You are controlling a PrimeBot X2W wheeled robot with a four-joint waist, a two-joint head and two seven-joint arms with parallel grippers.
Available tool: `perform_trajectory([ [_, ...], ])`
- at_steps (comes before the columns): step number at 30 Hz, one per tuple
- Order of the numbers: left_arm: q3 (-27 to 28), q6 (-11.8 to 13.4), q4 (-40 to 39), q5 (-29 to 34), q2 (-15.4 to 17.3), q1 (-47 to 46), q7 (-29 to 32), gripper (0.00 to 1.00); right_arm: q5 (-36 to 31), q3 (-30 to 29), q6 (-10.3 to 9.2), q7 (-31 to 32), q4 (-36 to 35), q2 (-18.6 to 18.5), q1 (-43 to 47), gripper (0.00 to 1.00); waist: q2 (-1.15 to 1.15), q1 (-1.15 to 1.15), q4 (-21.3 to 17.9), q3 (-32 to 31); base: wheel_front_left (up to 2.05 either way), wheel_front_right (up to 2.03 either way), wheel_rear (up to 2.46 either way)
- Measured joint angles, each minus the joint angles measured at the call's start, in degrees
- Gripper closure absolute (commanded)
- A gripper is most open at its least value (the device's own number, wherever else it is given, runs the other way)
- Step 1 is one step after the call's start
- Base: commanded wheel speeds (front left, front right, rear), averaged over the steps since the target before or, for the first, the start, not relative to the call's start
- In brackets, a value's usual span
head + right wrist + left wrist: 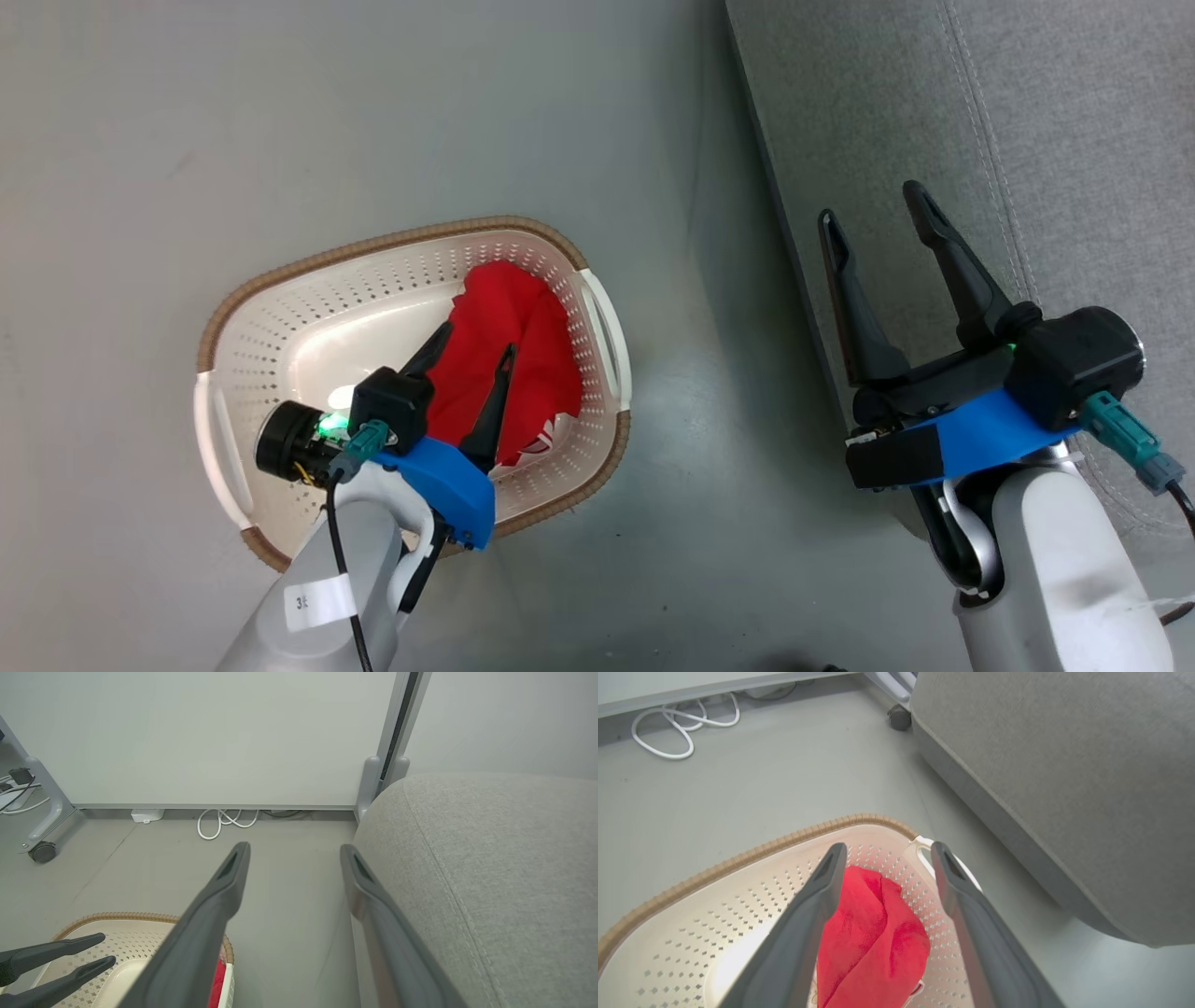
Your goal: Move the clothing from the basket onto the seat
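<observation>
Item 1, basket (308, 308): cream perforated plastic with a brown rim, stood on the grey floor (280, 112) at lower left of the head view.

Item 2, clothing (509, 317): a bunched red garment with a glimpse of white trim, lay inside the basket against its right-hand wall.

Item 3, seat (1074, 140): grey upholstery at upper right; no garment lay on the part in view.

Item 4, left hand (476, 341): reached into the basket with its fingers spread to either side of the red bunch, not closed on it; contact could not be told.

Item 5, right hand (870, 203): fingers apart, empty, over the seat's near edge.

Status: judged early. Grasp, lift and transfer to the seat remained to be done.
</observation>
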Motion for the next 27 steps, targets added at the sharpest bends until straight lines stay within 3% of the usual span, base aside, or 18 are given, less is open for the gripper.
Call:
perform_trajectory([
  [8, -6.01, 0.00, 7.36, -1.85, 1.80, -2.91, 0.00, 0.00, 0.53, 2.68, 0.00, -0.74, -1.54, 0.00, 0.07, 0.00, 0.00, -0.01, -3.21, 4.75, 0.00, 0.00, 0.00],
  [18, -8.72, 0.01, 16.27, -2.94, 3.75, -10.57, 0.00, 0.00, 2.57, 5.26, 0.00, -2.58, -2.63, 0.00, -1.58, 0.00, 0.00, -0.01, -5.22, 11.66, 0.00, 0.00, 0.00],
  [27, -11.80, 0.00, 21.82, -3.07, 3.53, -15.24, 0.00, 0.00, 4.55, 7.05, 0.00, -4.66, -1.68, 0.01, -2.71, 0.00, 0.00, -0.01, -6.67, 15.93, 0.00, 0.00, 0.00],
])
